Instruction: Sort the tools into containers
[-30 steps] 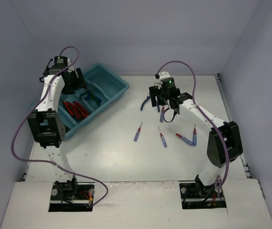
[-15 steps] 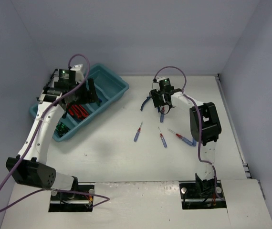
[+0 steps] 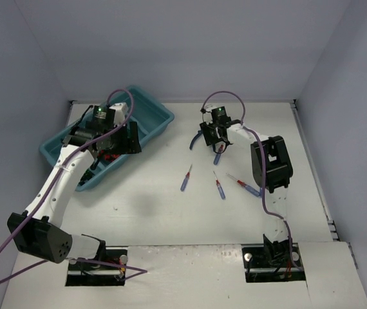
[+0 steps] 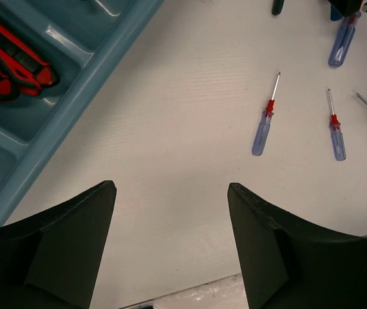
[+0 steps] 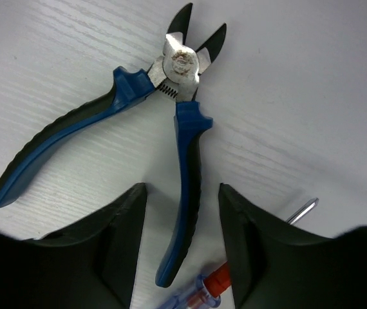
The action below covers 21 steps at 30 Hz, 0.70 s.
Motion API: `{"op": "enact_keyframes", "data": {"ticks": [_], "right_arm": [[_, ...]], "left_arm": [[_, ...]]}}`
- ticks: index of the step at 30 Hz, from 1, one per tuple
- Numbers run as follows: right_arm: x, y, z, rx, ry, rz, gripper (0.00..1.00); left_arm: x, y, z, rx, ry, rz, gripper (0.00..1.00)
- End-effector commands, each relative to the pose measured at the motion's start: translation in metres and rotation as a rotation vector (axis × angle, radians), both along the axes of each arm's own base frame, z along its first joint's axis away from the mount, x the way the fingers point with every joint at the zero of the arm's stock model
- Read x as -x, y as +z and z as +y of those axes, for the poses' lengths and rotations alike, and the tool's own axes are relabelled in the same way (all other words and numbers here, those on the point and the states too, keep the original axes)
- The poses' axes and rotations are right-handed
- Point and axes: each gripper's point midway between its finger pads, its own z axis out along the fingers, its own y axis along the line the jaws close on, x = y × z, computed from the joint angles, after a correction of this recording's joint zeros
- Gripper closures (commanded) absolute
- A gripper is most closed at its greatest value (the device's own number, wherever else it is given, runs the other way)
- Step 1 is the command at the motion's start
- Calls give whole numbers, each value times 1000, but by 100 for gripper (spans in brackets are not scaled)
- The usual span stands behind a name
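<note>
The blue-handled pliers (image 5: 180, 64) lie open on the white table, and their right handle (image 5: 188, 193) runs between the fingers of my right gripper (image 5: 182, 193). The jaws stand apart, with a narrow gap on each side of that handle. In the top view this gripper (image 3: 217, 143) is low over the pliers (image 3: 196, 140). My left gripper (image 4: 170, 193) is open and empty above the teal tray (image 4: 74, 90), close to its near rim. Red-handled cutters (image 4: 9, 58) lie in one compartment. Loose blue screwdrivers (image 4: 264, 122) (image 4: 335, 132) lie on the table.
One blue screwdriver (image 5: 203, 286) lies right under the right gripper, beside the pliers' handle. In the top view three more screwdrivers (image 3: 186, 177) (image 3: 218, 185) (image 3: 248, 185) lie in a row mid-table. The tray (image 3: 161, 116) stands at the back left, near the wall.
The left arm has swung to the right over the tray, toward its near rim. The right gripper's jaws have narrowed around the pliers' handle.
</note>
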Motion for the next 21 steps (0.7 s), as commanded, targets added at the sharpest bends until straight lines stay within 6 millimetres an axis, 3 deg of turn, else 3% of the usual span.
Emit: {"op": "enact_keyframes", "data": {"ticks": [1, 4, 5, 8, 14, 17, 21], "right_arm": [[-7, 12, 12, -30, 31, -33, 75], [-5, 23, 15, -41, 37, -48, 98], [-4, 27, 18, -46, 41, -54, 100], [2, 49, 28, -81, 65, -85, 100], [22, 118, 50, -195, 130, -206, 100], [53, 167, 71, -243, 210, -301, 100], [88, 209, 90, -303, 290, -367, 100]], "left_arm": [[2, 15, -13, 31, -12, -57, 32], [4, 17, -26, 41, -42, -63, 32], [4, 19, -29, 44, -51, -67, 32], [3, 22, -40, 55, -81, -69, 32], [0, 40, -64, 135, -157, -82, 32], [0, 50, -84, 220, -234, -76, 32], [1, 56, -102, 299, -275, -52, 32]]}}
